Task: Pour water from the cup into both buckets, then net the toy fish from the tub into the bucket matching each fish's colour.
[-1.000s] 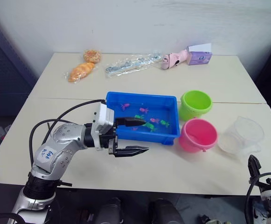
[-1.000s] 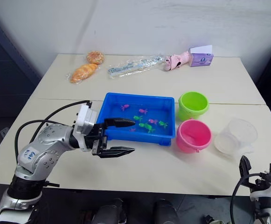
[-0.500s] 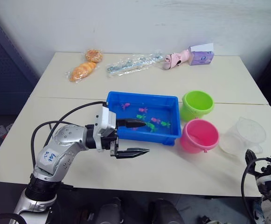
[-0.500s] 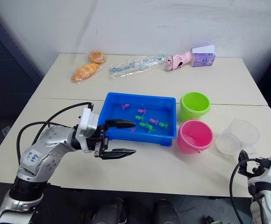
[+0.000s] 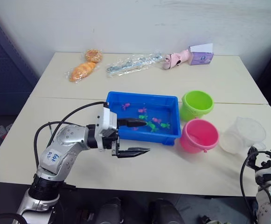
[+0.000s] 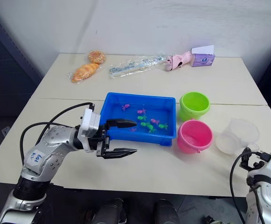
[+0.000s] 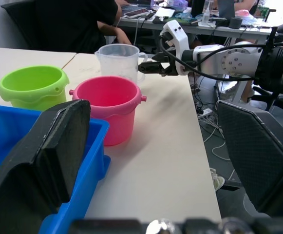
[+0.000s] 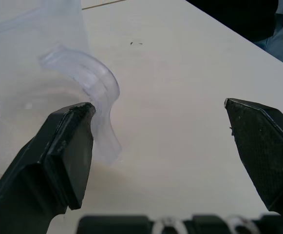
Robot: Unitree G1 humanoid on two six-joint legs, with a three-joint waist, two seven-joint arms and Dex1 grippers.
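Left arm: bent at the elbow, forearm reaching level across the near part of the table (image 5: 56, 107) toward the robot's right, black cable looping over it.
Left gripper (image 5: 134, 137): fingers spread wide and holding nothing; one finger lies over the near-left wall of the tub, the other hangs over bare table just in front of it.
Tub (image 5: 114, 99): bright blue, mid-table, with water in it.
Toy fish (image 5: 142, 110): small pink and green ones scattered across the tub, all in the water.
Green bucket (image 5: 197, 104): just right of the tub's far corner, upright.
Pink bucket (image 5: 199, 135): directly in front of the green one, just beside the tub's near-right corner, upright.
Cup (image 5: 241, 135): clear, upright, to the right of the pink bucket near the table's right edge; its curved handle (image 8: 96, 92) points toward the right gripper.
Right arm: low at the table's near-right corner, wrist raised toward the cup.
Right gripper (image 7: 151, 66): fingers parted and empty, held level right at the cup; in the wrist view one finger (image 8: 66, 151) sits against the handle, the other stands well off over bare table.
Far side of table: two bread-like items (image 5: 81, 71) at left, a clear plastic packet (image 5: 133, 62) in the middle, a pink toy (image 5: 175, 59) and a purple box (image 5: 200, 54) at right.
Net: cannot tell where it is.
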